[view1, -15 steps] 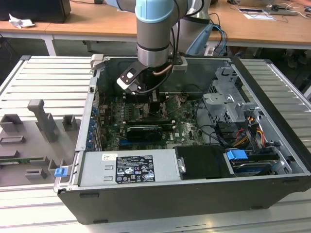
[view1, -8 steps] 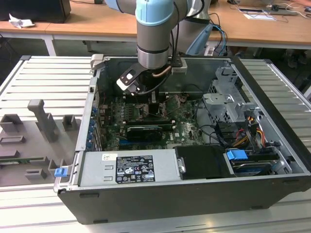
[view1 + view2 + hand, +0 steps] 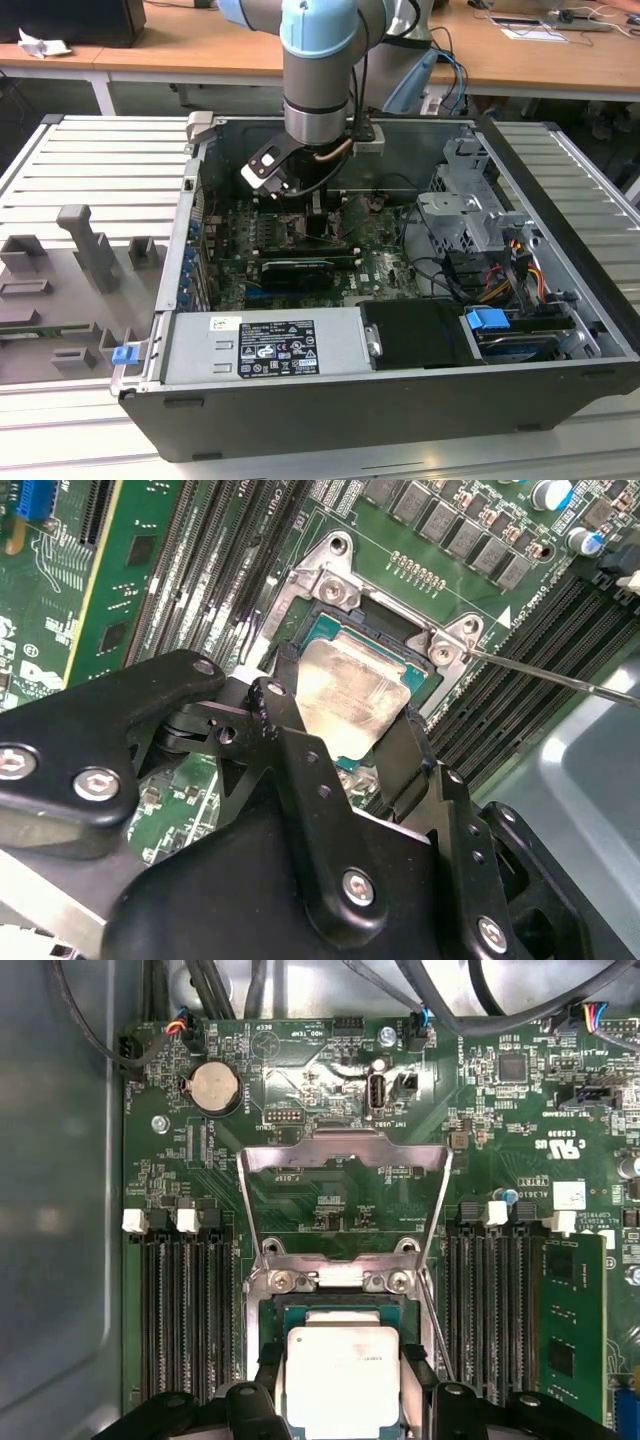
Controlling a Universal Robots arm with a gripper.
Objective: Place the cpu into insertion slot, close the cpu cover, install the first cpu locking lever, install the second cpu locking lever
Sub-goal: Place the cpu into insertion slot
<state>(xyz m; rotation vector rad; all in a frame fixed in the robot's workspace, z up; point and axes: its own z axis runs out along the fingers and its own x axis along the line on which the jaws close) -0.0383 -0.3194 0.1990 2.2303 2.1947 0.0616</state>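
The black pincer point(image 3: 350, 695) is closed on the cpu point(image 3: 352, 698), with one finger point(image 3: 285, 715) pressed on each side of the chip. The cpu's pale shiny face looks up. It is right over the insertion slot point(image 3: 390, 625), but I cannot tell if it is all the way down in it. Just past the slot, in the first wrist view, the cpu cover point(image 3: 345, 1148) stands open, lifted up off the slot, and the green board point(image 3: 500, 1110) shows through its square hole. A thin metal rod point(image 3: 435, 1335) runs beside the slot. Long black memory slots point(image 3: 180, 1320) lie on both sides. Farther off sits a round silver battery point(image 3: 212, 1087). In the exterior view, the arm point(image 3: 320, 70) comes down from the upper middle of the frame into the open computer case point(image 3: 400, 400), which rests on a grey ribbed counter point(image 3: 60, 170).
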